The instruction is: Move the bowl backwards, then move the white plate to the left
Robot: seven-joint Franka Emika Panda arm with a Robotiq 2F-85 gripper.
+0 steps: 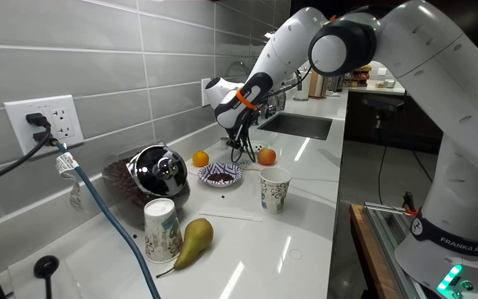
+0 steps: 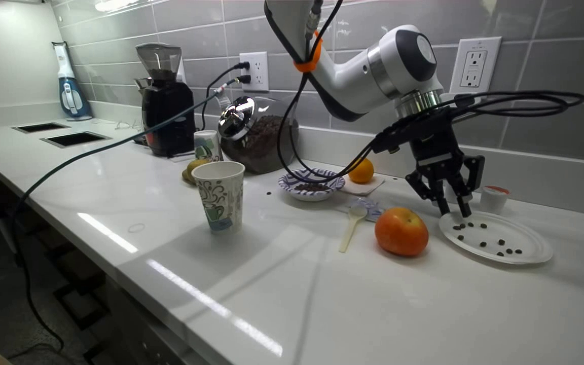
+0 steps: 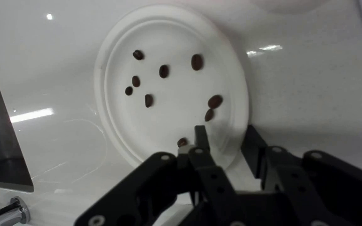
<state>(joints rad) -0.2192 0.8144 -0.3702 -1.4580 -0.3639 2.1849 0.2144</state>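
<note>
The white plate lies on the counter under my gripper, with several dark beans on it. It also shows in the wrist view and partly behind cables in an exterior view. My gripper is open at the plate's rim. In the wrist view the gripper has one fingertip over the inside of the plate and one just outside the rim, with a gap between them. The bowl, purple-and-white patterned and holding dark beans, stands near the orange; it also shows in an exterior view, apart from the gripper.
An apple and a spoon lie between plate and bowl. A small red-lidded cup stands behind the plate. An orange, paper cup, glass jar, pear and sink are around. The wall is close behind.
</note>
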